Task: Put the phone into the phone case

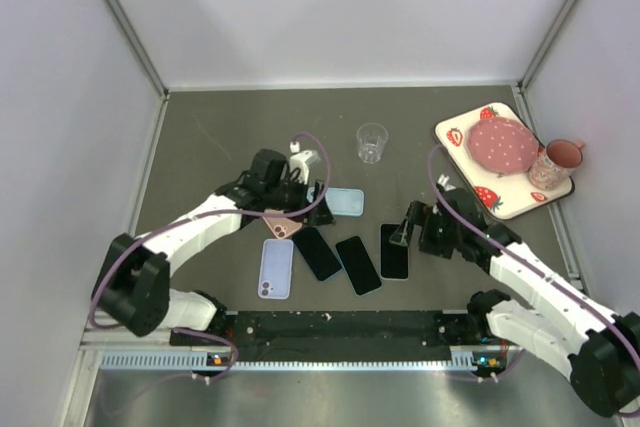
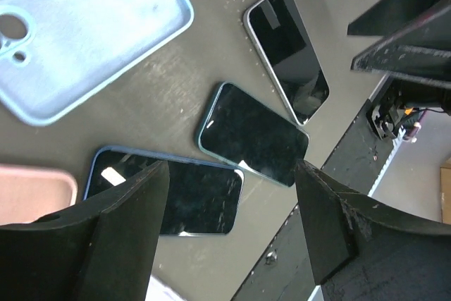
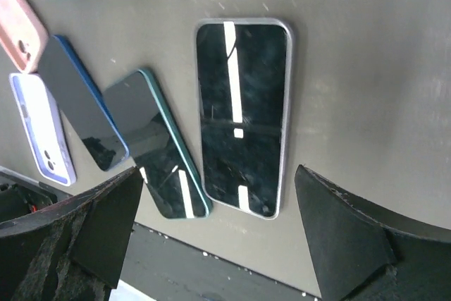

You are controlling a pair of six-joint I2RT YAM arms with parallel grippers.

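- L jaws spread wide, gripping nothing, above the tabletop (image 1: 215,122). In the L wrist view the blue-edged phone (image 2: 165,188) lies screen-up, running from under one finger (image 2: 106,244) into the gap btwn them.
- Teal-edged phone (image 2: 254,135) sits flat just beyond that gap, right beside the blue-edged one. Silver-edged phone (image 2: 287,54) is farther out past it.
- Light-blue case (image 2: 84,40), hollow side up, lies ahead of the L jaws. Pink case (image 2: 32,192) shows at the outer side of one finger, partly hidden.
- R jaws likewise wide apart & empty. The silver-edged phone lies flat, screen-up, centred btwn them in the R wrist view.
- Off to one side of the R jaws, past the teal & blue phones: a lavender item (image 3: 42,128) w/ camera holes, phone or case unclear.
- Well beyond both jaws: clear cup (image 1: 371,142); strawberry tray (image 1: 505,205) w/ a pink round dish (image 1: 503,144) on it & a pink mug (image 1: 555,162) at its edge.
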